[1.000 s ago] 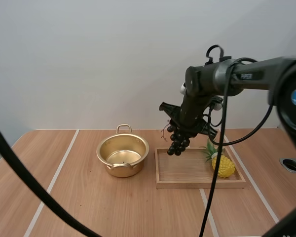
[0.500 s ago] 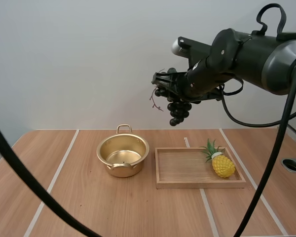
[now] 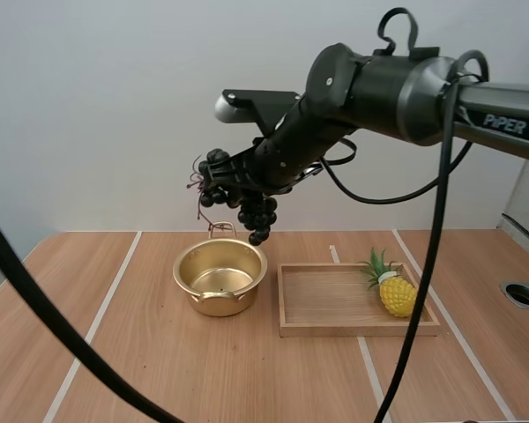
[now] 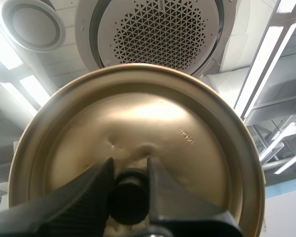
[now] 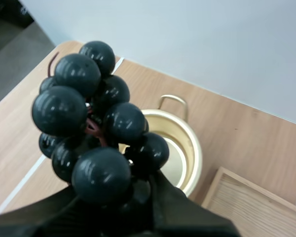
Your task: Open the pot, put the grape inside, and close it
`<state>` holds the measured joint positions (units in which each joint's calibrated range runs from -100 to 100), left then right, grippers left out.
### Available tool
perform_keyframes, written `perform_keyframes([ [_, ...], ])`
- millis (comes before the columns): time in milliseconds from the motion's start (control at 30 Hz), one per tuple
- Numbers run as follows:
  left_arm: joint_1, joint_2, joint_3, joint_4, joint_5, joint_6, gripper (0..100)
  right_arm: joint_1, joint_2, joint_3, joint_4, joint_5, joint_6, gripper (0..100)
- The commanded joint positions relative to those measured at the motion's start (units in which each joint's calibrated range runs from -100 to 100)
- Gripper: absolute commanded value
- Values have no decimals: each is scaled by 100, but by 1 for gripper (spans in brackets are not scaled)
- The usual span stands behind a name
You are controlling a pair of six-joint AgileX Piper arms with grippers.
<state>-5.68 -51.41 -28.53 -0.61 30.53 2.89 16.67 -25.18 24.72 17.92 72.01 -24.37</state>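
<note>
While my right claw is gripping grapes above the rim of the pot (lid off), I'm risking a bounce-out.

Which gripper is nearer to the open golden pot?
Right. The right gripper holds the grape bunch in the air above the pot; the left gripper pinches the knob of the lid, away from the pot.

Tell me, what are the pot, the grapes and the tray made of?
Pot: thin metal with a shiny gold finish, judging by the bright reflections inside.
Grapes: probably plastic; the dark balls are perfectly round, glossy and alike.
Tray: pale wood, matte, with visible grain lines.
</note>
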Motion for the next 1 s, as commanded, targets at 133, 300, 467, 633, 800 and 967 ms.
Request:
perform_keyframes([
  [133,2,0,-29,-6,-131,-7,0,79,634,-107,-104,-293,87,0],
  [300,2,0,-29,-6,-131,-7,0,79,1124,-107,-80,-536,87,0],
  [467,2,0,-29,-6,-131,-7,0,79,1512,-107,13,-934,52,0],
  [633,2,0,-29,-6,-131,-7,0,79,1924,-459,20,-1011,48,0],
  [800,2,0,-29,-6,-131,-7,0,79,2332,-1063,23,-555,48,0],
  [967,2,0,-29,-6,-131,-7,0,79,2612,-1192,23,-499,48,0],
])
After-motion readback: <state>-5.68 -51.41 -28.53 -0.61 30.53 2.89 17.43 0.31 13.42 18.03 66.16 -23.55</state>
